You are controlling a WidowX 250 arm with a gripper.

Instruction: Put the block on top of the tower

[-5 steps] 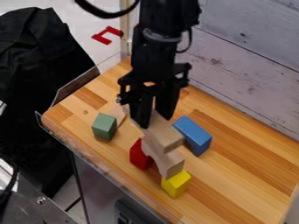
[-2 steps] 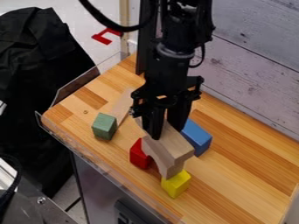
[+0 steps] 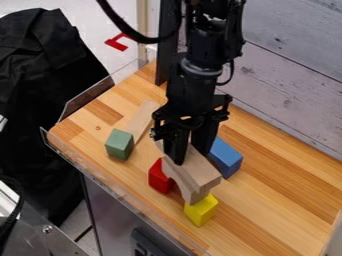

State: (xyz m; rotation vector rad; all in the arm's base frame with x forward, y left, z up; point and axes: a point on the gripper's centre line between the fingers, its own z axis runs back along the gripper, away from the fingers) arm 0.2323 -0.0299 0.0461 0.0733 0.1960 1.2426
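While hand (image 3: 189, 156) grips plank (image 3: 202, 172), blue block (image 3: 227, 159) beside tower (image 3: 183, 186), green block (image 3: 119, 145) apart

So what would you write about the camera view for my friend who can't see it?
A black robot gripper holds a plain wooden block at a small tower's top, over a wooden arch, with red and yellow blocks lower down. Green and blue blocks sit nearby on the wooden table.

Plank (image 3: 202, 171) over arch (image 3: 182, 184) — arch on front block (image 3: 202, 211); cube (image 3: 119, 145) left, rear block (image 3: 227, 158) right — both on table (image 3: 280, 200).
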